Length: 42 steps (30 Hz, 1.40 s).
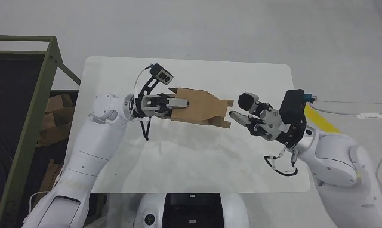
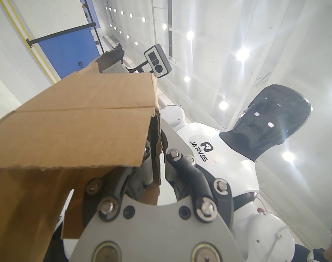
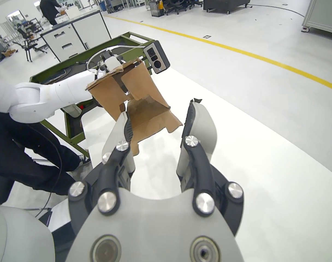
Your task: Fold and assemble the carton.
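Left gripper (image 1: 181,102) of mine clamped on the brown carton (image 1: 206,107) over the white table (image 1: 179,162), right gripper (image 1: 240,108) partly open, near its flaps.

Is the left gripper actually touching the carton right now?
Touching. The left wrist view shows a torn edge of the carton running down between the fingers of the left gripper, which close on it.

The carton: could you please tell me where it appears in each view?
Top view: carton over the middle of the table.
Left wrist view: carton close up, foreground.
Right wrist view: carton farther off, ahead.
Landmark in each wrist view: the other gripper's grey camera beside the carton.
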Each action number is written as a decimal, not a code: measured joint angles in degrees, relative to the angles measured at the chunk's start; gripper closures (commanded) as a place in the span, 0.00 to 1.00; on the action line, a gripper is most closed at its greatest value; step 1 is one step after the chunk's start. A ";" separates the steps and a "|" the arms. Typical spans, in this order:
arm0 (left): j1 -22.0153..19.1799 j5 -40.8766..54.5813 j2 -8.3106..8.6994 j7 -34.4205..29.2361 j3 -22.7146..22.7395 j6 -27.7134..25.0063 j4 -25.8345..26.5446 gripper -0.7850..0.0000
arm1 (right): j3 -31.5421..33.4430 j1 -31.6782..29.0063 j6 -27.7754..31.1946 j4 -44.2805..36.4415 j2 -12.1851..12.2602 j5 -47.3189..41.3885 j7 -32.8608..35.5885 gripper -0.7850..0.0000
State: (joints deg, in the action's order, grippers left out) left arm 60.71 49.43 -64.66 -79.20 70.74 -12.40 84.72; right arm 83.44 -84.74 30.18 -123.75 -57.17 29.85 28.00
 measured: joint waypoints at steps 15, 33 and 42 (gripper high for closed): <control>1.05 -8.28 0.11 3.86 0.32 -7.70 2.19 1.00 | 0.79 -0.36 -5.15 -1.19 0.06 -10.86 4.03 0.00; 1.42 -8.15 0.23 3.41 0.21 -8.41 3.00 1.00 | -4.69 5.64 -11.57 2.42 -0.34 -14.08 9.20 0.00; 1.10 -7.43 0.24 3.04 0.28 -8.82 2.77 1.00 | -5.78 6.88 -13.09 4.99 -0.39 -16.72 11.86 0.00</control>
State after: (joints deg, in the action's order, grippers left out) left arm 61.80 42.00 -64.42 -76.15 71.02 -21.22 87.49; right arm 77.66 -77.86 17.09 -118.76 -57.56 13.13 39.85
